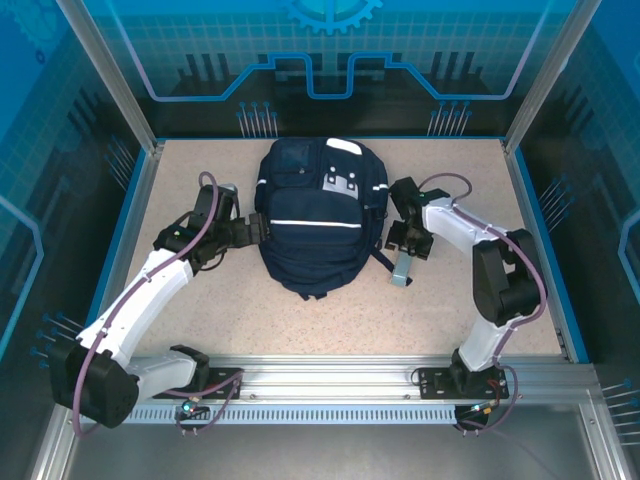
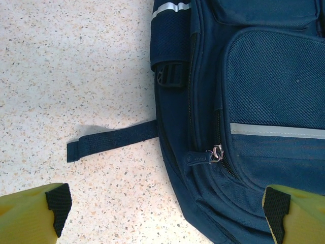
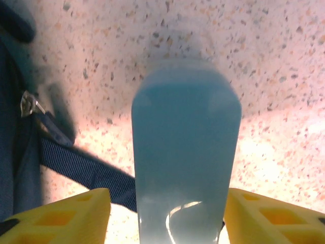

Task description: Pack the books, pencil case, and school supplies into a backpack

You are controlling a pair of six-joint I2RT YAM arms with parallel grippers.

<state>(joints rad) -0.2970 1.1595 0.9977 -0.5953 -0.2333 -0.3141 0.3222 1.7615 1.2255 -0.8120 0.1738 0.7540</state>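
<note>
Evidently packing is unfinished: the backpack (image 1: 310, 220) lies mid-counter (image 1: 220, 320), zips apparently closed. Left fingers (image 2: 35, 213) stand fully open beside it, holding nothing. Right fingers (image 3: 71, 216) straddle a pale blue item (image 3: 185, 152) outside the backpack; grip cannot be confirmed.

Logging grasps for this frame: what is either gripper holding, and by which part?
Left gripper holds nothing, jaws wide open. Right gripper straddles one end of the blue container; a gap shows beside one finger, so a hold cannot be told.

Speckled table (image 1: 330, 335): navy backpack (image 1: 310, 225), pale blue pencil case.
</note>
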